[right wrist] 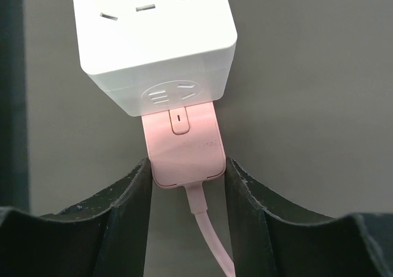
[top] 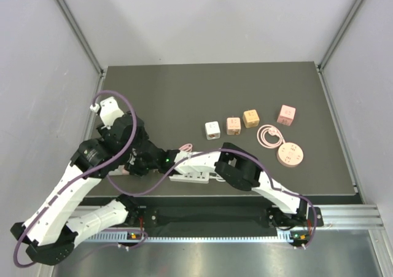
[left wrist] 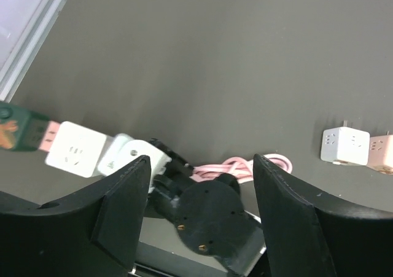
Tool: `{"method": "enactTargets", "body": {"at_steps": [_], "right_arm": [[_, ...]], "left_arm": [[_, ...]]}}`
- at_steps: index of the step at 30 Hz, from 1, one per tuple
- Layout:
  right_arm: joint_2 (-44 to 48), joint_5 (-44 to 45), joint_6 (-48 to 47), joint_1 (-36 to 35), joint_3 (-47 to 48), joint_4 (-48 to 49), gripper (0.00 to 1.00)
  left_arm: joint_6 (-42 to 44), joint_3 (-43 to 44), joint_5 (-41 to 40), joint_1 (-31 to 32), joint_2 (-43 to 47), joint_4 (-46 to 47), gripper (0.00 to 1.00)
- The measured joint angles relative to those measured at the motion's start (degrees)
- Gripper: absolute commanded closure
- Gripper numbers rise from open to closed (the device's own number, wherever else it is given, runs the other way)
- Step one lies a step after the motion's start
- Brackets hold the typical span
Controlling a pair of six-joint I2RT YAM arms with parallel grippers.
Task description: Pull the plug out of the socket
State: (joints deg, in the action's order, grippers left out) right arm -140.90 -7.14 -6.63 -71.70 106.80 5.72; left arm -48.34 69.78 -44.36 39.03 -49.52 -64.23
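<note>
In the right wrist view a pink plug [right wrist: 184,145] sits in the end of a white socket block [right wrist: 153,37], and its pink cord [right wrist: 212,234] trails back between the fingers. My right gripper [right wrist: 187,169] is shut on the plug, with both pads against its sides. In the top view the right gripper [top: 147,166] lies at the front left of the table. My left gripper [left wrist: 201,166] is open and empty and hovers over the right gripper's black wrist [left wrist: 209,215]. White socket blocks [left wrist: 75,149] lie just beyond it. In the top view the left gripper [top: 130,132] is close beside the right one.
A white power strip [top: 190,177] lies under the right arm. A looped pink cable [left wrist: 245,166] lies behind the grippers. A white cube [top: 212,129], pink cube [top: 233,126], orange cube [top: 250,118], another pink cube [top: 286,115], coiled cable [top: 268,134] and round pink socket [top: 290,154] sit mid-right.
</note>
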Motion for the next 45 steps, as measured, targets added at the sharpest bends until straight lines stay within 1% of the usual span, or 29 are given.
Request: {"method": "enactTargets", "body": {"at_steps": [5,8,10,11,12,14,15,17,20,26,28,31,34,37,40,43,45], "right_arm": [[3.80,1.51,-1.77,1.86,-6.27,1.79,0.96],[5.99,2.69,-3.04,3.34,-9.46,2.08,0.92],[7.45,3.30,-3.80,4.50,-11.56,2.34,0.86],[7.89,3.41,-3.93,4.94,-12.20,2.43,0.84],[8.41,3.50,-4.17,5.46,-12.96,2.56,0.69],[9.27,3.93,-4.44,6.27,-14.29,2.99,0.50],[9.75,4.00,-4.57,6.67,-14.99,3.15,0.34],[10.56,3.61,-4.66,7.34,-16.50,3.26,0.23],[12.59,0.66,-3.98,9.18,-20.65,4.28,0.18],[17.75,-3.63,-1.11,11.89,-26.38,6.16,0.14],[19.56,-5.03,0.00,12.72,-28.09,7.08,0.14],[22.08,-6.86,2.12,13.40,-29.27,8.11,0.14],[23.87,-8.61,4.85,13.51,-29.27,9.84,0.14],[24.68,-11.21,8.37,13.73,-29.24,12.70,0.15],[24.65,-13.11,11.63,13.86,-29.14,13.86,0.17],[24.17,-14.43,14.01,13.97,-28.81,14.49,0.21],[23.45,-15.04,14.75,14.03,-28.11,14.49,0.25]], "left_arm": [[-0.46,3.85,-0.90,0.00,-2.10,-1.66,0.28],[-0.46,6.67,-2.27,0.00,-2.69,-2.49,0.27],[-0.39,7.50,-2.99,-0.02,-3.13,-2.54,0.27],[-0.35,7.52,-3.28,-0.09,-3.28,-2.56,0.25],[-0.17,7.52,-3.34,-0.20,-3.52,-2.71,0.24],[0.13,7.50,-3.39,-0.57,-4.15,-2.67,0.22],[0.50,7.48,-3.21,-1.07,-4.63,-2.60,0.20],[1.33,7.23,-2.47,-2.71,-5.66,-1.90,0.18],[3.50,5.95,1.99,-7.48,-7.76,0.33,0.16],[7.41,2.91,13.90,-21.22,-11.39,4.72,0.14],[8.11,2.05,17.25,-25.29,-11.19,5.55,0.10],[8.28,1.16,23.15,-30.49,-10.69,6.69,0.07],[7.58,-0.28,28.28,-34.88,-11.13,8.04,0.06],[5.46,-3.23,32.09,-37.22,-12.83,9.01,0.06],[1.53,-8.13,34.64,-38.01,-14.29,10.80,0.08],[-3.26,-11.80,35.74,-38.05,-14.40,11.23,0.10],[-6.56,-12.74,35.93,-38.14,-14.78,11.10,0.11]]}}
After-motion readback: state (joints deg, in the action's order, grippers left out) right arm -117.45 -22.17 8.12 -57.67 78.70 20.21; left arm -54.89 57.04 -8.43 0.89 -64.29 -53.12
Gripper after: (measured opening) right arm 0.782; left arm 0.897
